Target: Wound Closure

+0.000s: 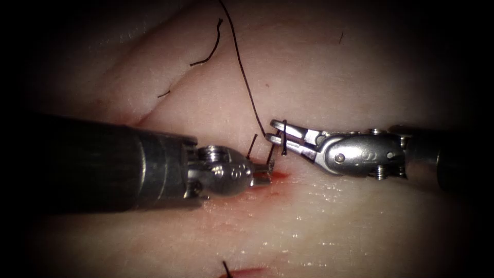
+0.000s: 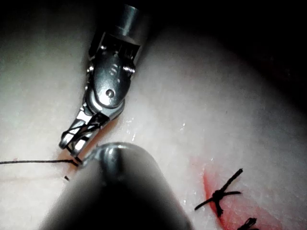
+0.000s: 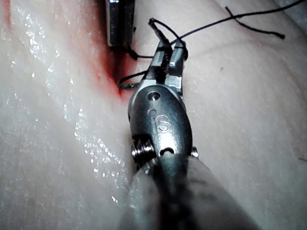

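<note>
Nearest the endoscope, my left arm's dark shaft comes in from the left and ends in a silver wristed needle driver (image 1: 262, 172), its tip resting at the wet red fluid (image 1: 278, 176) on the pale, glistening pork-belly tissue (image 1: 334, 226). Its jaws look closed on a short dark strand of thread at the cut, though I cannot see the grip clearly. My right arm's silver needle driver (image 1: 277, 133) comes in from the right, just above and right of the left tip, near it but apart. Its jaws stand slightly parted, and the long black suture thread (image 1: 242, 67) is wrapped around them in loops; in the right wrist view the loops (image 3: 160, 36) cross over the jaws, and I cannot tell whether they pinch the strand. From there the thread runs up and away across the tissue. Short upright thread ends (image 1: 251, 145) stand between the two tips. A loose cut piece of black thread (image 1: 208, 49) lies well away at upper left. In the left wrist view, a tied black stitch (image 2: 220, 195) sits on the red cut. I cannot make out the curved needle.
</note>
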Robot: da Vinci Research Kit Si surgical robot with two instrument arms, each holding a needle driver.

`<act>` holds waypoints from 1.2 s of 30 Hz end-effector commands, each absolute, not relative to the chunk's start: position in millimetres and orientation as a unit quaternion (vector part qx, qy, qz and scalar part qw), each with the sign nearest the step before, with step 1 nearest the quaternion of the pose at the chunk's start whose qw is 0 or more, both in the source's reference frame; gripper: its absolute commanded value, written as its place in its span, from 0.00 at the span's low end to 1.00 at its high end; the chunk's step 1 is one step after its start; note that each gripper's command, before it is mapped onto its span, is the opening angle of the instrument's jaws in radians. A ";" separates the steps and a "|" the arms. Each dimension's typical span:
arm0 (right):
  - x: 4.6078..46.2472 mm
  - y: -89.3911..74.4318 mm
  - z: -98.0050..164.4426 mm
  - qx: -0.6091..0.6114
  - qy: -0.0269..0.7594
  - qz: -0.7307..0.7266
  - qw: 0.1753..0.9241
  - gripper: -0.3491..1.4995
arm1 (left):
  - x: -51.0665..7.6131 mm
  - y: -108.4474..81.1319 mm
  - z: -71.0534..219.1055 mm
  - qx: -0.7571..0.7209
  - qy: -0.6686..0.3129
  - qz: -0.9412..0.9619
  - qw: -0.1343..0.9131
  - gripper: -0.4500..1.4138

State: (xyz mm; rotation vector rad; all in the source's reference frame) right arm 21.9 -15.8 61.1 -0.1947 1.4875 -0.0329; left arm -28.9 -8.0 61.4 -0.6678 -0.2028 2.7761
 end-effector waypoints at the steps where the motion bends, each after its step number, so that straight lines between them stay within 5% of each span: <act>1: 22.6 -15.2 61.7 -0.085 0.673 -0.012 0.735 0.00 | -29.5 -8.4 62.3 -0.232 -0.070 0.960 0.139 0.26; 36: 23.9 -14.2 62.9 0.078 0.650 0.090 0.751 0.00 | -29.2 -13.9 67.3 -0.233 -0.082 0.961 0.121 0.18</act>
